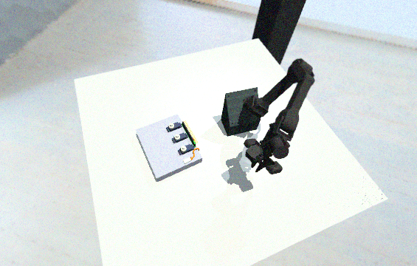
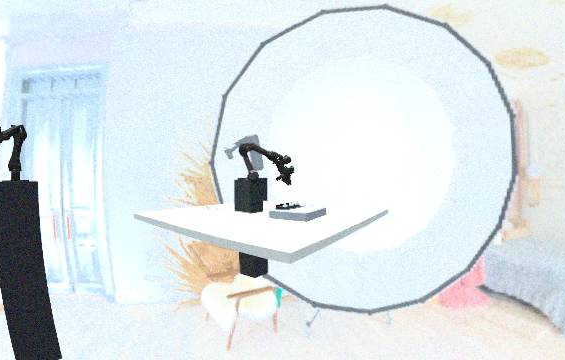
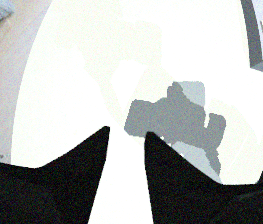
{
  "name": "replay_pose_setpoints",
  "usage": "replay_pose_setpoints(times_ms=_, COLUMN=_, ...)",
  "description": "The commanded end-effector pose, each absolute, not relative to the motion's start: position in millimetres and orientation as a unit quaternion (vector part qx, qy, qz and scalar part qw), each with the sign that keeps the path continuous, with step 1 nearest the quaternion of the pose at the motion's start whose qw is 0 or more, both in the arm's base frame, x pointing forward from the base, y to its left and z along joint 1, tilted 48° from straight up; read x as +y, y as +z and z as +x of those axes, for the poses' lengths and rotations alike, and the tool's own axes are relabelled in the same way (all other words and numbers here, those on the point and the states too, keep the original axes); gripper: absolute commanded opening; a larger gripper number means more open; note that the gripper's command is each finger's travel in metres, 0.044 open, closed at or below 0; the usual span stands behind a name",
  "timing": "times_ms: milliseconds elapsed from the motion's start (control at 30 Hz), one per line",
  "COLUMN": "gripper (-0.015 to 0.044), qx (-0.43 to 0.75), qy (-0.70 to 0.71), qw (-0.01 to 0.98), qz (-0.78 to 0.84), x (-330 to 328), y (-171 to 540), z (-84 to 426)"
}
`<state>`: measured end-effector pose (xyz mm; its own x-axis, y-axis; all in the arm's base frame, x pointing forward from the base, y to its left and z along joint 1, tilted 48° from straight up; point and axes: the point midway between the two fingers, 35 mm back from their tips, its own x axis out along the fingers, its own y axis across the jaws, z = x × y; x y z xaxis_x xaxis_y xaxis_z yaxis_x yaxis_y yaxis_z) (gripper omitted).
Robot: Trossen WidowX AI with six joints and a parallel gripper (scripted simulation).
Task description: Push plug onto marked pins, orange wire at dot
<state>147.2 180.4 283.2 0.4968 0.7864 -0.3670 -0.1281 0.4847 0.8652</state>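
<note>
The pale grey holder (image 1: 158,157) (image 2: 296,214) lies on the left half of the white table (image 1: 193,222). Three small dark servos (image 1: 179,137) sit in it. A thin strip of pins with a coloured band (image 1: 190,133) runs along its right edge. The orange lead (image 1: 194,152) curls from the nearest servo to the small white plug (image 1: 187,160) at the holder's near right corner. My gripper (image 1: 263,168) (image 2: 288,179) (image 3: 127,135) hangs above the table well to the right of the holder. Its fingers stand narrowly apart with nothing between them. In the wrist view a corner of the holder (image 3: 251,23) shows at the upper right.
The arm's black base block (image 1: 239,111) stands on the table behind the gripper. A black pillar (image 1: 278,22) rises beyond the table's far edge. The gripper's shadow (image 1: 238,174) falls on the table between the gripper and the holder.
</note>
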Motion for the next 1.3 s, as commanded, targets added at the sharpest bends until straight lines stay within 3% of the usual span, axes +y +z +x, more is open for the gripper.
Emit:
replay_pose_setpoints(times_ms=0, gripper=0.0115, qx=0.375, qy=0.294, qw=0.785, qz=0.396, x=176.8, y=282.5, z=161.0)
replay_pose_setpoints(times_ms=1267, gripper=0.0115, qx=0.089, qy=0.167, qw=0.963, qz=0.193, x=90.8, y=311.4, z=277.8)
